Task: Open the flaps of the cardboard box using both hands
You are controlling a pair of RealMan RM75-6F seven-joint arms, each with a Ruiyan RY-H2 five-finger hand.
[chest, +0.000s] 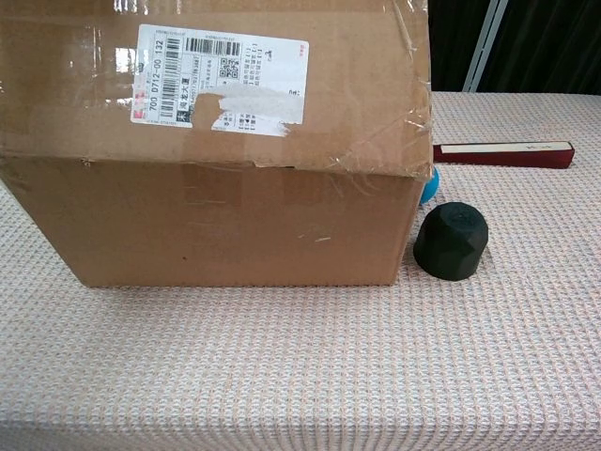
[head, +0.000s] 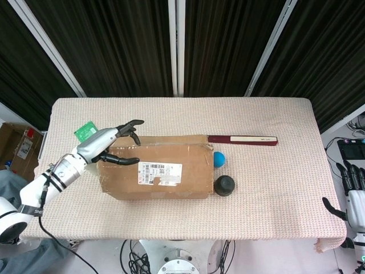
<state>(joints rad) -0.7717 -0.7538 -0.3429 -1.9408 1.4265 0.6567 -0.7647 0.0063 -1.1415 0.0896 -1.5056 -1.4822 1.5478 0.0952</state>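
The cardboard box (head: 165, 171) lies left of the table's middle, its labelled, taped top facing up. My left hand (head: 111, 145) is at its left end: the thumb lies across the top near the corner, and the other fingers reach over the far left edge, gripping the top flap. In the chest view the box (chest: 225, 216) fills the left half, its labelled top panel tipped up towards the camera; the hand is hidden there. My right hand (head: 352, 197) hangs off the table's right edge, fingers apart and holding nothing.
A blue ball (head: 218, 158) touches the box's right end, with a black cap (head: 224, 185) just in front of it. A long dark-red case (head: 242, 138) lies behind them to the right. A green packet (head: 85, 131) sits behind my left hand. Beige cloth covers the table (head: 274, 188).
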